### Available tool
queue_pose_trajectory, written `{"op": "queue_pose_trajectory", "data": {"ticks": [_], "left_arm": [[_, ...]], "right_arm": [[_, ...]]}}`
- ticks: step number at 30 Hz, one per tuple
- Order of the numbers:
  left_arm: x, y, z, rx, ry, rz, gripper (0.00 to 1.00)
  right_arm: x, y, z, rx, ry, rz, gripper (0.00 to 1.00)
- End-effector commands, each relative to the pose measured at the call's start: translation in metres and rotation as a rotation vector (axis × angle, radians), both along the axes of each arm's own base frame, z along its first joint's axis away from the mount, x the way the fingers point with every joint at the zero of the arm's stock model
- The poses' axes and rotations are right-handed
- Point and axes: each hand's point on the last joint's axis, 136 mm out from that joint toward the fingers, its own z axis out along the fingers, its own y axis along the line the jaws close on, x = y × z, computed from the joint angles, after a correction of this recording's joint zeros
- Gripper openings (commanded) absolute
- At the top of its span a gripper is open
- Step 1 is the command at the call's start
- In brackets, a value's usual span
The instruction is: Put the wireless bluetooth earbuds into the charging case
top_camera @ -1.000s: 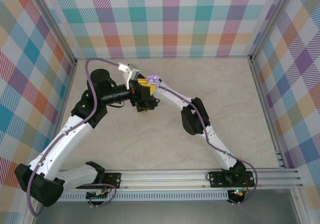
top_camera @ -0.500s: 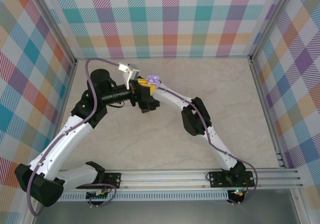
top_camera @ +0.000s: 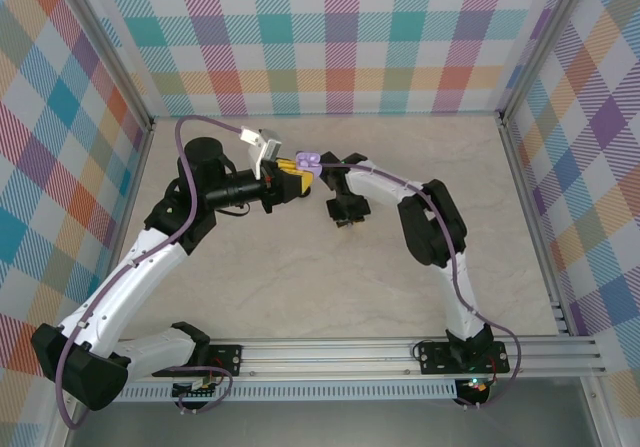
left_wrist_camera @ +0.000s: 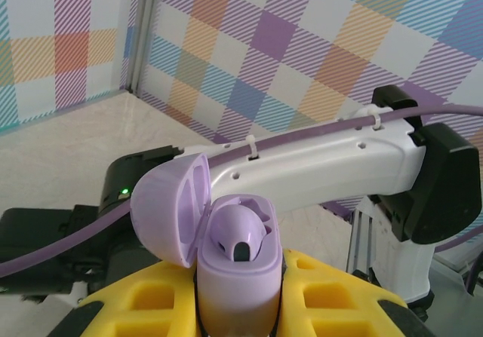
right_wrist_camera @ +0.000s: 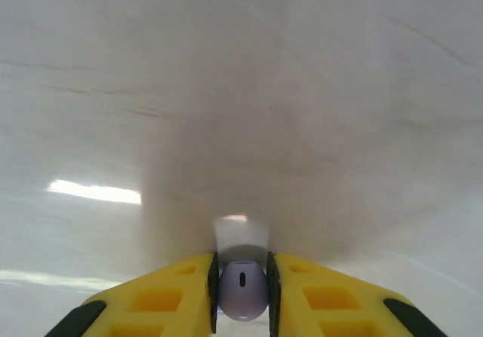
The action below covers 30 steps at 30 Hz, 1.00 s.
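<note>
Right tool (right_wrist_camera: 241,278) pinches a lilac earbud (right_wrist_camera: 243,292); left tool (left_wrist_camera: 240,305) clamps the open charging case (left_wrist_camera: 238,271).
The bud sits between the yellow fingertips, close above the pale worktop (right_wrist_camera: 226,88). The lilac case stands upright between the left tool's yellow fingers, its lid (left_wrist_camera: 172,210) swung open toward 9 o'clock. From above, the case is at 11 o'clock of the worktop's middle, the right tool near its 4 o'clock, apart.
</note>
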Motion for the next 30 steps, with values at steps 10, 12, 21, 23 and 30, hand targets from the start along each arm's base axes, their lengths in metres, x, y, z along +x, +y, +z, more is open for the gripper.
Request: {"op": "queue_pose_trajectory", "data": {"ticks": [10, 12, 21, 23, 30], "left_arm": [[-0.002, 0.0, 0.011, -0.024, -0.028, -0.016, 0.1], [-0.002, 0.0, 0.01, -0.023, -0.023, -0.019, 0.1], [-0.002, 0.0, 0.008, -0.015, -0.021, -0.02, 0.1], [-0.002, 0.0, 0.007, -0.013, -0.02, -0.02, 0.1], [-0.002, 0.0, 0.008, -0.016, -0.02, -0.021, 0.1]], "right_arm": [[-0.009, -0.047, 0.006, -0.093, -0.004, 0.085, 0.28], [-0.01, -0.046, 0.006, -0.089, 0.004, 0.085, 0.31], [-0.007, -0.027, 0.032, 0.05, -0.025, 0.055, 0.43], [-0.006, -0.023, 0.043, 0.11, -0.038, 0.032, 0.44], [-0.005, -0.038, 0.059, 0.198, -0.055, -0.105, 0.4]]}}
